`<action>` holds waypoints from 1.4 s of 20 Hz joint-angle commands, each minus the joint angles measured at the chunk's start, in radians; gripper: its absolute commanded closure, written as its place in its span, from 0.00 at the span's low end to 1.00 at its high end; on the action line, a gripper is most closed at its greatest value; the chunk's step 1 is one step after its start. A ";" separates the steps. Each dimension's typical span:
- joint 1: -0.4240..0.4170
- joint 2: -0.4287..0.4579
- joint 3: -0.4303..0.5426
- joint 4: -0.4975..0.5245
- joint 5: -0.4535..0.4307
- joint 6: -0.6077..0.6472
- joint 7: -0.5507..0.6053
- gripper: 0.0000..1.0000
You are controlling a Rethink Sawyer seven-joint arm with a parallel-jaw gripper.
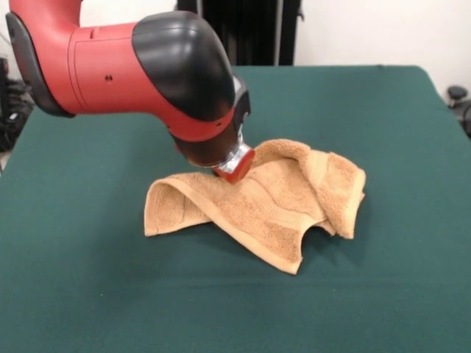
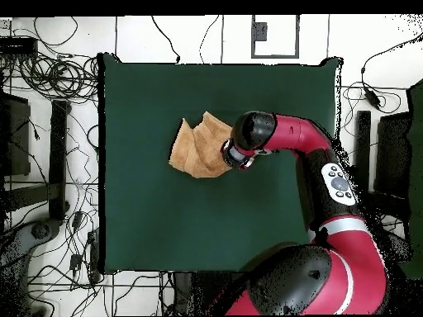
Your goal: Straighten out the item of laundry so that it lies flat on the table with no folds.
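The tan-orange towel lies crumpled near the middle of the dark green table, with folds doubled over at its right side and a raised ridge at its left. It also shows in the overhead view. The red and black arm comes down over the towel's far edge. My gripper is down at the towel's top surface; only its red and silver end shows. In the overhead view the gripper sits at the towel's right edge. No white label shows.
The table has wide bare green felt on all sides of the towel. Cables and dark equipment lie on the floor around the table. A black stand rises behind the far edge.
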 commanded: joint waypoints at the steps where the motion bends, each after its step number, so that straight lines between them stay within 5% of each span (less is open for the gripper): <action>1: 0.063 0.002 0.081 0.037 -0.038 -0.411 -0.022 0.00; 10: 0.077 0.012 0.054 0.067 -0.002 -0.464 0.020 0.00; 19: 0.037 0.263 0.177 -0.058 0.093 -0.494 -0.164 0.00; 28: 0.041 0.319 0.198 -0.127 0.119 -0.476 -0.243 0.00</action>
